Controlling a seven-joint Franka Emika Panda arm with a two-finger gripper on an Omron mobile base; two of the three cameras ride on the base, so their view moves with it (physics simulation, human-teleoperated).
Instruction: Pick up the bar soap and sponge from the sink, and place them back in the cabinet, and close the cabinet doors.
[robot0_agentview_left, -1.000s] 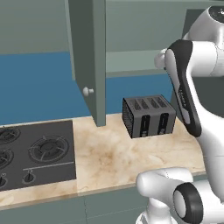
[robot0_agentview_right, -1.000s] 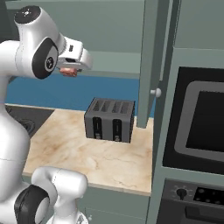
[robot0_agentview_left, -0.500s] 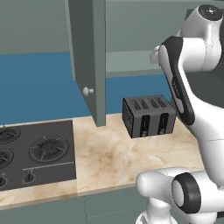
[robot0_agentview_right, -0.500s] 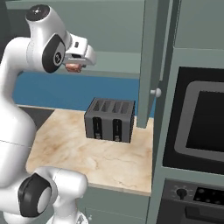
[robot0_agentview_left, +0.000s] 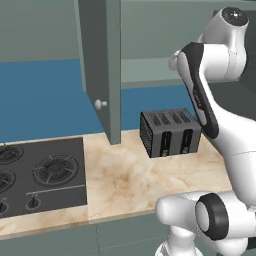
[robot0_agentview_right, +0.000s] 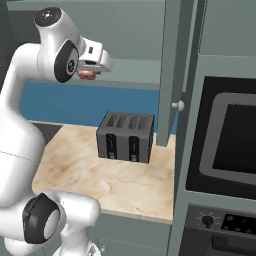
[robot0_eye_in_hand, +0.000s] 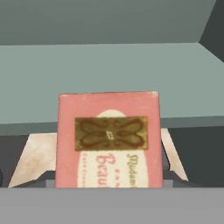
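Raised and swung toward the cabinet over the last second, the arm now carries the bar soap up near the level of the open shelf. Nearest the hand camera, the soap's pink printed face stands upright, clamped in the gripper, whose fingers are closed on the block so it cannot slip during the reach. Below it lie the marble counter and the toaster, which the high carry clears. Beyond the soap lies the cabinet's plain shelf, bare where the camera looks, so the soap seems headed there. Both cabinet doors, left and right, stand open, leaving the way in. Sponge and sink cannot be placed from these views.
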